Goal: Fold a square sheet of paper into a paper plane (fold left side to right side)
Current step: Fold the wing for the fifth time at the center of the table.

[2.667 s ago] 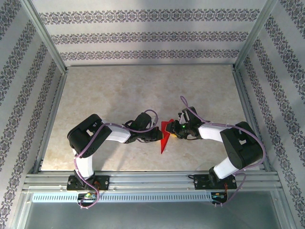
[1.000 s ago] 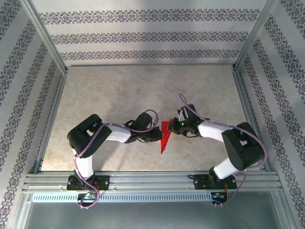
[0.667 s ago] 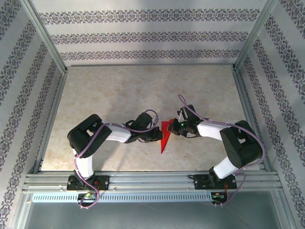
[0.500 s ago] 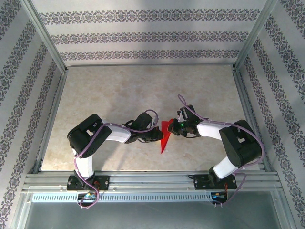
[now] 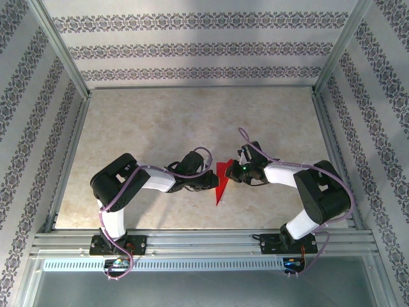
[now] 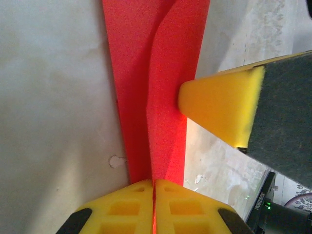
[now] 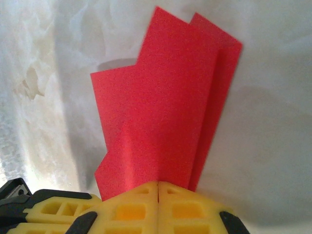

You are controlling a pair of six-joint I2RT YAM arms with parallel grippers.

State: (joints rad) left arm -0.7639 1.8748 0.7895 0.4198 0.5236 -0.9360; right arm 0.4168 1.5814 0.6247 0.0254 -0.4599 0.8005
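The red sheet of paper (image 5: 221, 183) lies at the table's middle, folded into a slim paper plane shape with its point toward the near edge. My left gripper (image 5: 213, 182) reaches it from the left. In the left wrist view the left gripper (image 6: 155, 181) is shut on the paper (image 6: 161, 73), a red edge showing in the seam between the pads. My right gripper (image 5: 232, 172) comes in from the right at the wide far end. In the right wrist view the right gripper (image 7: 158, 184) is shut on a raised flap of the paper (image 7: 161, 107). A yellow right fingertip (image 6: 219, 105) touches the paper's edge.
The beige marble-look table (image 5: 160, 128) is bounded by aluminium rails, one along the near edge (image 5: 204, 238) and posts at the far corners. Patterned walls stand close on three sides. Open tabletop lies beyond the paper and to both sides.
The right gripper has edged a little left toward the paper's wide end. The left arm and the paper stay almost where they were.
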